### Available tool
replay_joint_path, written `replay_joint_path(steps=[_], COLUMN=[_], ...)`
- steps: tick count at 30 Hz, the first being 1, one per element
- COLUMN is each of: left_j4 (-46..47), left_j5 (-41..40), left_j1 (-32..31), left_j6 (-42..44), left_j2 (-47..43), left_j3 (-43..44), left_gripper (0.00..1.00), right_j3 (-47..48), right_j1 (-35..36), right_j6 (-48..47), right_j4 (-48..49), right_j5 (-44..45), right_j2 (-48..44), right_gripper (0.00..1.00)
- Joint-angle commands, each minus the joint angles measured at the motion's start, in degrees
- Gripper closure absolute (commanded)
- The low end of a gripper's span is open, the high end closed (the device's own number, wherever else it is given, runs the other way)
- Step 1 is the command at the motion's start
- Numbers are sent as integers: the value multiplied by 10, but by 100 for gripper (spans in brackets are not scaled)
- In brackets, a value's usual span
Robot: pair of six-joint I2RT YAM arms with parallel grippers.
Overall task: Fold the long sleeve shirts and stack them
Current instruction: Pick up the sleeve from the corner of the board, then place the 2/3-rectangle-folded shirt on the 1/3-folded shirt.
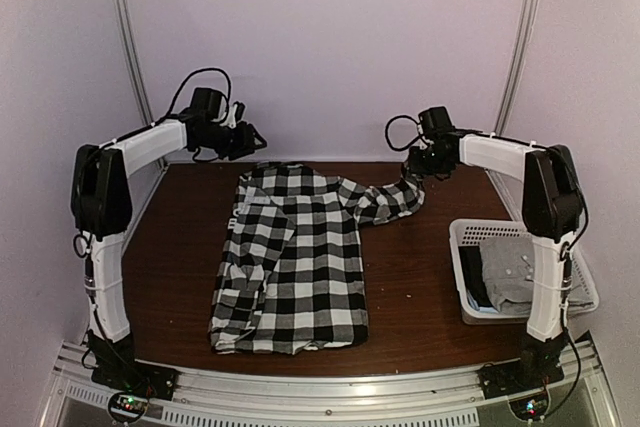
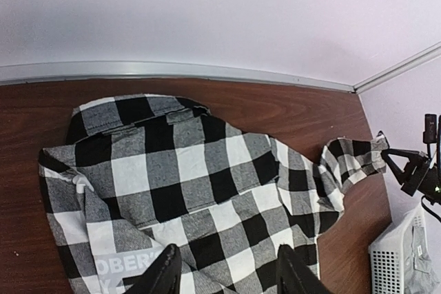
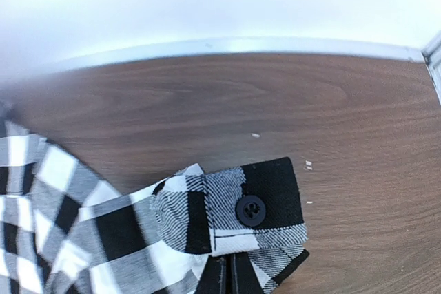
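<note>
The black-and-white checked long sleeve shirt (image 1: 295,267) lies flat on the brown table, collar toward the back wall, with its left side folded in. Its right sleeve stretches to the back right. My right gripper (image 1: 415,172) is shut on that sleeve's cuff; in the right wrist view the buttoned cuff (image 3: 238,204) sits pinched in the gripper (image 3: 227,270) just above the wood. My left gripper (image 1: 245,137) hovers open at the back left; in its wrist view the gripper (image 2: 231,277) holds nothing above the checked shirt (image 2: 179,163). A grey shirt (image 1: 510,272) lies in the basket.
The white lattice basket (image 1: 462,277) stands at the right edge of the table, beside the right arm's base; it shows too in the left wrist view as the basket (image 2: 393,259). Pale walls close the back and sides.
</note>
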Motion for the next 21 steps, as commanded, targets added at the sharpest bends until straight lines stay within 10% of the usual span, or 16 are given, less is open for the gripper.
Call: replay_joint_path(steps=[1, 13, 21], left_j4=[59, 244, 319], left_j5=[20, 81, 70], left_j1=[3, -20, -51], left_j6=[-12, -113, -158], left_j2=[-81, -287, -340], left_j3=[-97, -502, -620], left_gripper=[52, 50, 37], right_j3=[19, -35, -52], right_j1=[72, 299, 325], right_j6=[-16, 72, 68], right_j4=[27, 135, 146], right_j5=[1, -179, -215], right_j2=[-62, -31, -17], right_gripper=[100, 100, 53])
